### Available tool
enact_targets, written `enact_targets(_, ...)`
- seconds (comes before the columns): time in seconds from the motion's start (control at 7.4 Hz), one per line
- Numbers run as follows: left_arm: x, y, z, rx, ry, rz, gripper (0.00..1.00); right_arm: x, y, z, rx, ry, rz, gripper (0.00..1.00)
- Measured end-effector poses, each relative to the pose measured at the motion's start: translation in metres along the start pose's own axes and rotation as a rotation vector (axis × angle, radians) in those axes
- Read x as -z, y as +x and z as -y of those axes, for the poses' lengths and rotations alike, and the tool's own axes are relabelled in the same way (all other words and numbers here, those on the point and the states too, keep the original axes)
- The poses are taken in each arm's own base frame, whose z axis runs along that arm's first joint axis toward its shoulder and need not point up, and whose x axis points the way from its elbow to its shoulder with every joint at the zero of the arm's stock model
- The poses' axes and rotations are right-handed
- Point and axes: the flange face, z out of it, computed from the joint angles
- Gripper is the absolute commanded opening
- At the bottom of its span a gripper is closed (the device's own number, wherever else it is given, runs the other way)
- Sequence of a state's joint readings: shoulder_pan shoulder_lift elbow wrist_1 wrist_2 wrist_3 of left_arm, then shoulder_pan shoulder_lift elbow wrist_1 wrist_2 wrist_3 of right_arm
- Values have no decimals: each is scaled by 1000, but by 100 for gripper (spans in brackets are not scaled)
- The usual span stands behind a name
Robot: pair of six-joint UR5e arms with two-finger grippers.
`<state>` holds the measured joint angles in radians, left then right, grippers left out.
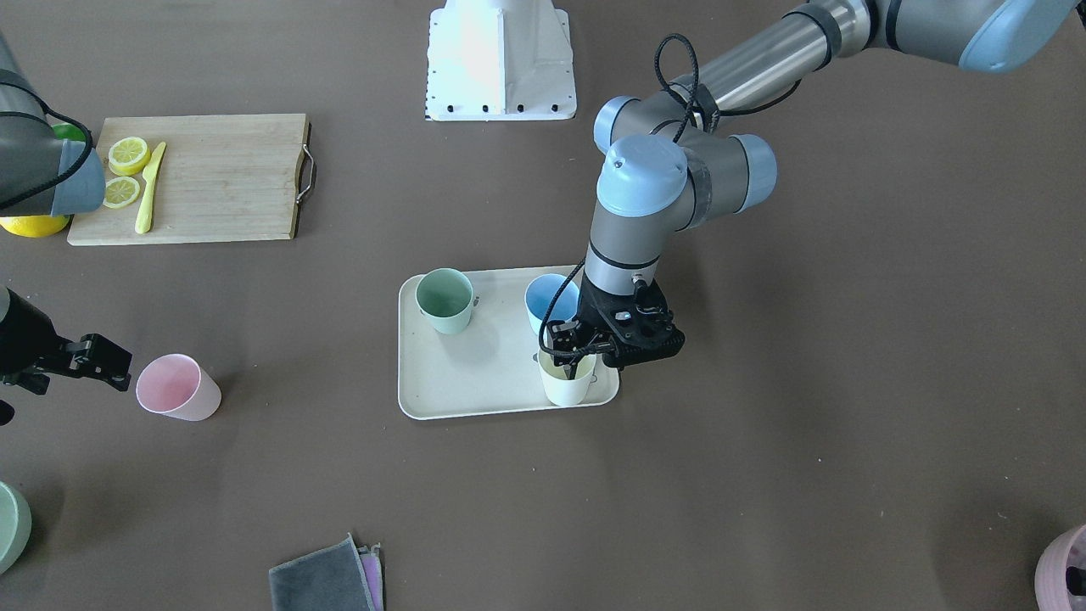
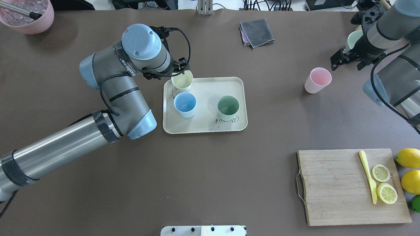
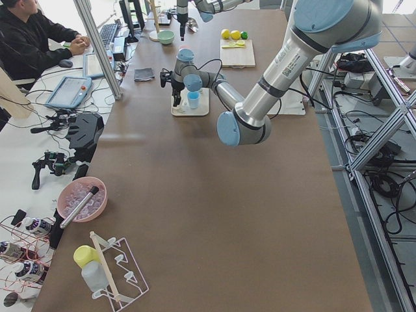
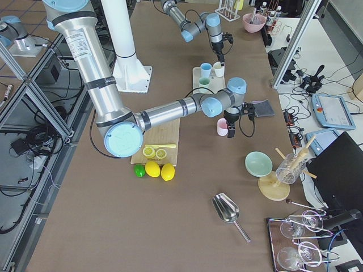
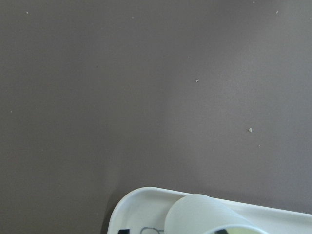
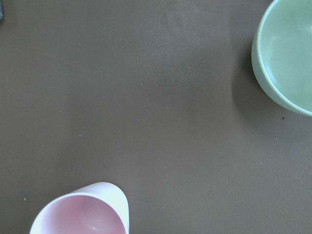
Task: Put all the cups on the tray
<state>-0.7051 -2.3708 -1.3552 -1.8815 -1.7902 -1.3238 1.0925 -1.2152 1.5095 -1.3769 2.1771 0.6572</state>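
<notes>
The cream tray [image 1: 475, 386] [image 2: 206, 123] lies mid-table. On it stand the green cup [image 1: 445, 299] [image 2: 228, 106], the light blue cup [image 1: 547, 299] [image 2: 184, 104] and the cream-yellow cup [image 1: 567, 386] [image 2: 182, 82], which is near a far corner. My left gripper [image 1: 579, 365] [image 2: 184, 70] reaches down onto the cream-yellow cup's rim and is opening to let go of it; the cup rests upright on the tray. The pink cup [image 1: 178, 388] [image 2: 317, 80] [image 6: 83, 214] stands alone on the table. My right gripper [image 1: 114, 365] [image 2: 338, 62] is open right beside it, apart from it.
A wooden cutting board [image 2: 341, 186] with lemon slices and a yellow knife sits near the robot's right, with whole lemons beside it. A sage-green bowl [image 6: 287, 53] stands close to the right gripper. A grey cloth [image 2: 257, 32] and a mauve pot [image 2: 29, 16] lie at the far edge.
</notes>
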Motion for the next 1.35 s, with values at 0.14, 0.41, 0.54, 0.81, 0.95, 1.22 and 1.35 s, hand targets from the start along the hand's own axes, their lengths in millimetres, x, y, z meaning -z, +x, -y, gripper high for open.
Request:
enact_targets(0.14, 7, -3, 14, -11, -2, 1, 98, -5, -1, -1, 1, -3, -1, 100)
enact_targets(0.41, 22, -9, 42, -43, -6, 19, 98, -16, -6, -4, 2, -7, 5, 100)
enact_targets(0.54, 28, -13, 54, -54, -13, 19, 98, -21, -9, -6, 2, -14, 4, 100)
enact_targets(0.81, 38, -20, 70, -60, -28, 10, 98, -31, -17, -11, 1, -26, 4, 92)
enact_targets(0.95, 41, -24, 76, -66, -32, 7, 98, -37, -22, -14, 7, -24, 9, 35)
enact_targets(1.22, 53, -34, 88, -86, -44, 8, 98, -53, -33, -20, 1, -10, 15, 0)
enact_targets(1.35, 56, -37, 89, -90, -47, 10, 98, -60, -38, -22, 3, -3, 5, 0)
